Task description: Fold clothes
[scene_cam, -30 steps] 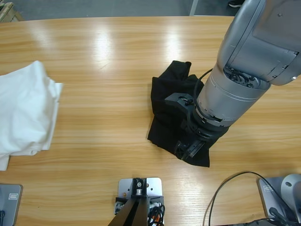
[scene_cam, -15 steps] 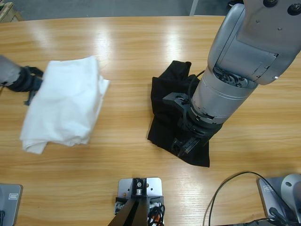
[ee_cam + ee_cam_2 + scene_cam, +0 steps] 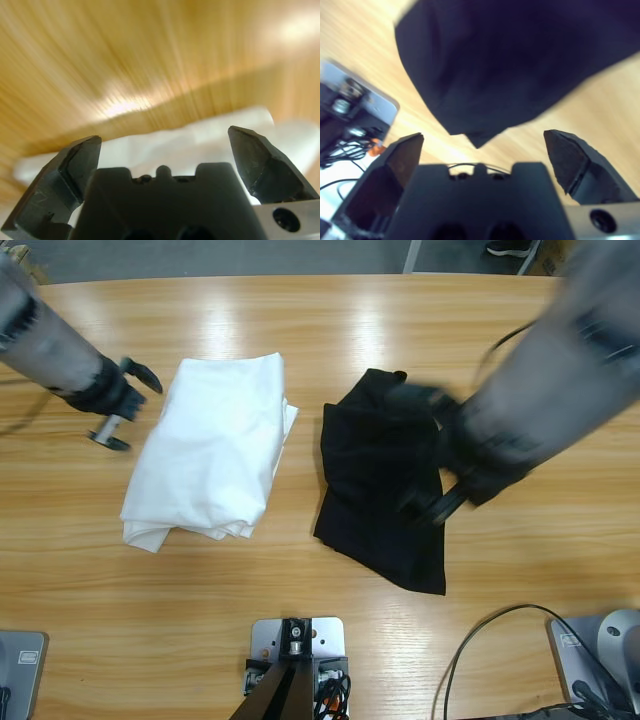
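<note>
Long wooden table, seen from above, bearing two garments side by side with a narrow gap between them. Left of centre: folded plain white fabric shirt, lying flat in layered folds. Right of centre: folded black fabric shirt, lying mostly flat. No container appears on the table. Left gripper, just beside the white shirt's left edge and apart from it; jaws spread wide, holding nothing, with white cloth visible beyond them in the left wrist view. Right gripper, blurred, over the black shirt's right side; jaws wide apart and empty, black cloth ahead of them.
</note>
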You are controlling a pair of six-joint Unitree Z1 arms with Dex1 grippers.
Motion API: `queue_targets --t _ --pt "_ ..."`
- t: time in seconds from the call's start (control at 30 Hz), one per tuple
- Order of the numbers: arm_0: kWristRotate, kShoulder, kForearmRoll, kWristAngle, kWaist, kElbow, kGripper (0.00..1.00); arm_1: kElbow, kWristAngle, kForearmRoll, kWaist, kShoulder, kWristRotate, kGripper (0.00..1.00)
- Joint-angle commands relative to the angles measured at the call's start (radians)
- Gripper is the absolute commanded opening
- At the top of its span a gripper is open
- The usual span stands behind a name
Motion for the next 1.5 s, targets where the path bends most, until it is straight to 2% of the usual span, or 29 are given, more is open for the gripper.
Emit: queue_targets --t 0.03,0.2,0.37,0.43,0.53,0.63,0.8,0.9,1.27,1.5 --pt "0.855 -0.269 0.056 -0.239 -0.021 -0.181 1.0 0.091 0.206 -0.003 -0.376 -0.181 0.037 1.0" --pt "0.858 -0.112 0.079 -0.379 -0.151 -0.346 1.0 0.258 0.367 -0.178 -0.55 -0.134 0.015 1.0" --pt "0.81 0.011 0.071 -0.403 -0.305 -0.428 1.0 0.236 0.587 -0.258 -0.721 0.033 -0.213 1.0" --pt "0.847 0.058 0.072 -0.447 -0.352 -0.479 0.985 0.199 0.558 -0.232 -0.763 0.021 -0.211 1.0" --pt "0.834 0.118 0.098 -0.478 -0.358 -0.53 0.962 0.218 0.463 -0.229 -0.769 -0.058 -0.145 1.0" --pt "0.74 0.181 0.129 -0.475 -0.352 -0.539 0.95 0.273 0.487 -0.305 -0.773 -0.016 -0.152 0.996" --pt "0.624 0.186 0.137 -0.454 -0.351 -0.413 0.945 0.327 0.522 -0.348 -0.782 0.003 -0.174 0.996" --pt "0.6 0.17 0.027 -0.472 -0.351 -0.31 0.945 0.334 0.525 -0.344 -0.793 -0.003 -0.19 0.996" --pt "0.513 0.217 -0.278 -0.486 -0.392 -0.106 0.945 0.35 0.524 -0.345 -0.793 -0.003 -0.202 0.991" --pt "0.463 0.299 -0.418 -0.474 -0.395 -0.081 0.945 0.361 0.519 -0.349 -0.793 0.018 -0.219 0.991"
